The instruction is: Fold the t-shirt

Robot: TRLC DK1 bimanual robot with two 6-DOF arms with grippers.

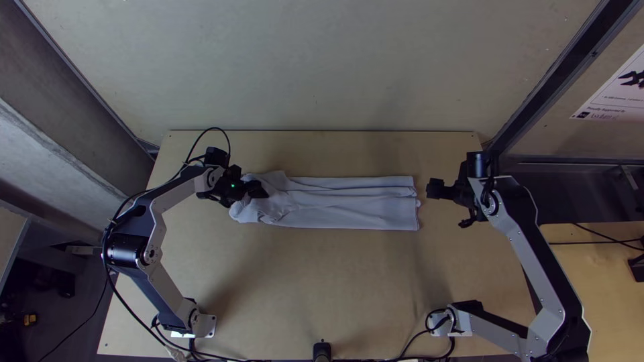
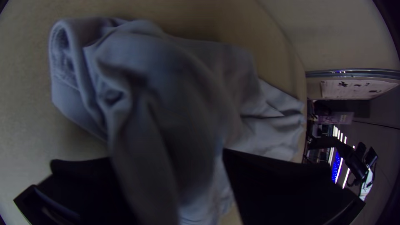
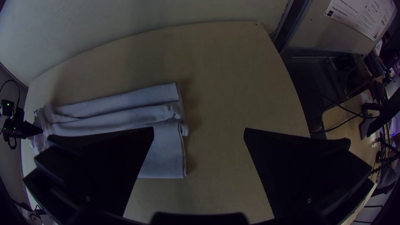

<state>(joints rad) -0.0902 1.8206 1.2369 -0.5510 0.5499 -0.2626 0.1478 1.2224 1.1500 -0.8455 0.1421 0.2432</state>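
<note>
A shirt (image 1: 355, 202) is lying in a strip on the desk (image 1: 322, 281), left gripper (image 1: 249, 194) straddling its bunched end, right gripper (image 1: 446, 206) hovering near the other, both with jaws open.

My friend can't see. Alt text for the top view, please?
A pale grey cloth t-shirt lies in a long folded strip on a light wooden table, the black left gripper at its bunched end, the black right gripper just beyond the other.
</note>
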